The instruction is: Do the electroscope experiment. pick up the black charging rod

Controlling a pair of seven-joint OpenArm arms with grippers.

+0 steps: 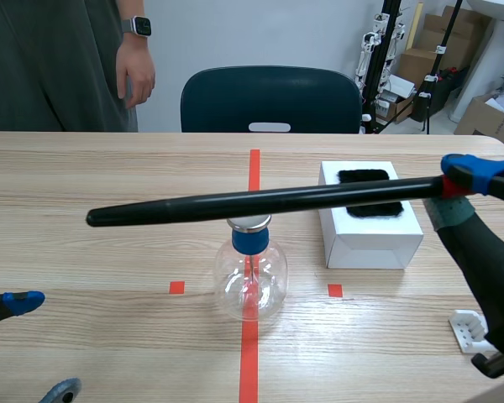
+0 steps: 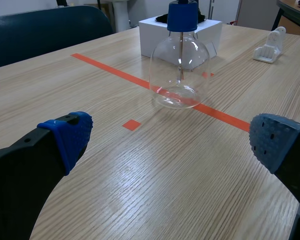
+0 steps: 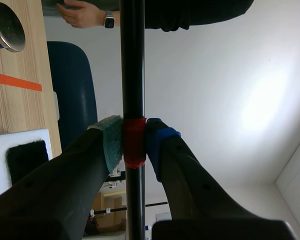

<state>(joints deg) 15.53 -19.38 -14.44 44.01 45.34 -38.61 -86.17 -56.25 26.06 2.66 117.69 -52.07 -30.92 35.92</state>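
Note:
The black charging rod (image 1: 260, 202) hangs level above the table, running from the right toward the left over the electroscope. My right gripper (image 1: 460, 189) is shut on its red-taped end; in the right wrist view the rod (image 3: 132, 60) is pinched between the green and blue pads at that red band (image 3: 134, 142). The electroscope, a clear glass flask (image 1: 250, 279) with a blue neck and metal cap (image 1: 249, 223), stands on the red tape line just below the rod. My left gripper (image 2: 170, 137) is open low at the near left, the flask (image 2: 179, 72) well ahead of it.
A white box (image 1: 370, 225) with a black fur pad (image 1: 368, 191) on top stands right of the flask. A small white holder (image 1: 469, 329) lies near the right arm. A dark chair (image 1: 270, 99) and a standing person (image 1: 59, 59) are beyond the far edge.

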